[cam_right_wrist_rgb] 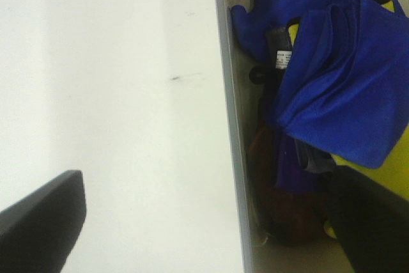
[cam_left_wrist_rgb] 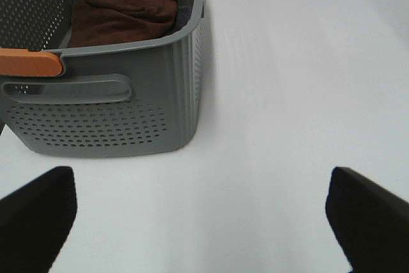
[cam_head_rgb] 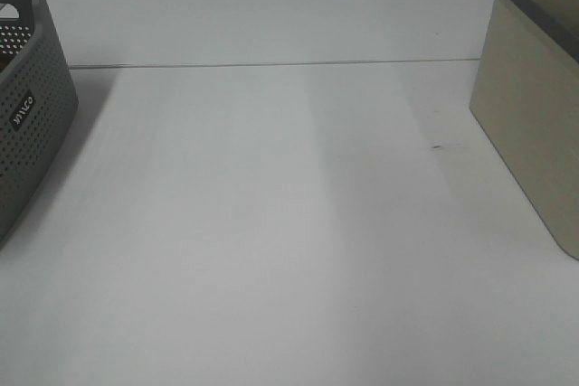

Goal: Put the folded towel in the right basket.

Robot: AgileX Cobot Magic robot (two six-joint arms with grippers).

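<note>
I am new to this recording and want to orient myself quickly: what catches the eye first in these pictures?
The bright blue cloth piled in the beige basket on the right stands out most, with yellow fabric beneath it. On the left, a grey perforated basket holds a folded brown towel. Between the baskets, the white table carries only a small dark mark.

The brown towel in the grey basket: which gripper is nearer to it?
Left. The left gripper faces the grey basket holding the brown towel; the right gripper straddles the beige basket's wall.
</note>
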